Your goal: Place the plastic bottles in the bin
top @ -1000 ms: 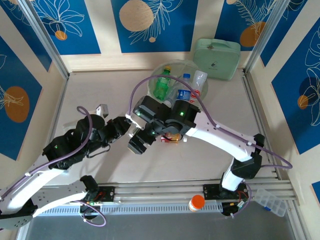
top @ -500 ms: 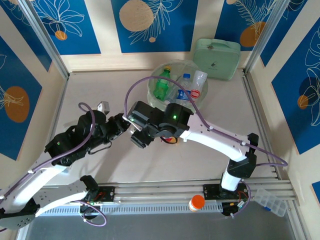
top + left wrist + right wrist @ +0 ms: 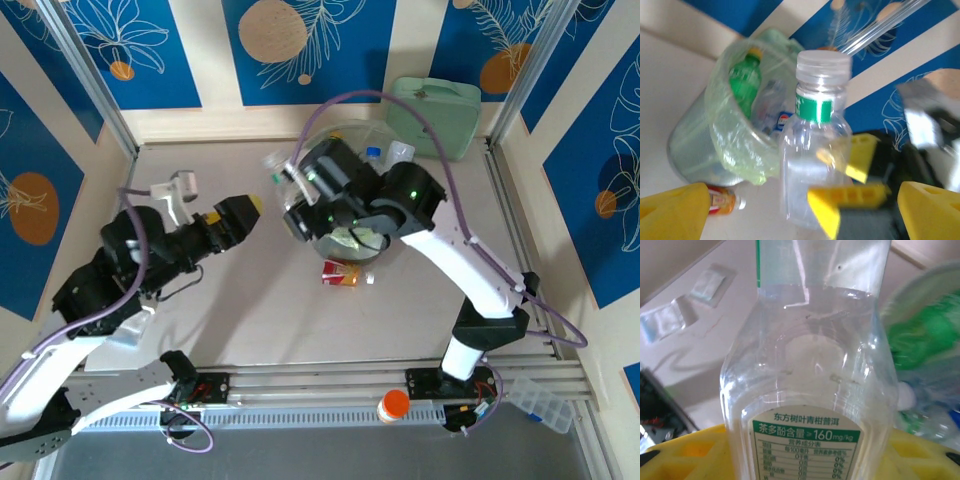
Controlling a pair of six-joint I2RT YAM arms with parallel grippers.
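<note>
My right gripper [image 3: 292, 186] is shut on a clear plastic bottle [image 3: 810, 390] with a white cap and a green-and-white label. It holds the bottle tilted at the left edge of the bin [image 3: 345, 127]. The same bottle [image 3: 815, 150] stands in front of my left gripper [image 3: 802, 202], which is open, its yellow fingers apart on either side and not touching it. In the top view my left gripper [image 3: 245, 211] hangs a little to the left of the right one. The bag-lined bin [image 3: 735, 135] has a green bottle [image 3: 745, 85] and other bottles inside. A small orange-labelled bottle [image 3: 340, 273] lies on the table.
A mint-green zip case [image 3: 435, 110] stands behind the bin at the back wall. An orange-capped item [image 3: 392, 405] sits on the front rail, with a clear plastic box [image 3: 540, 402] at the front right. Two small clear packets [image 3: 710, 282] lie on the table.
The clear bottle passed from my left gripper to my right. The left opened and moved up; the right closed on the bottle and carried it up toward the bin.
</note>
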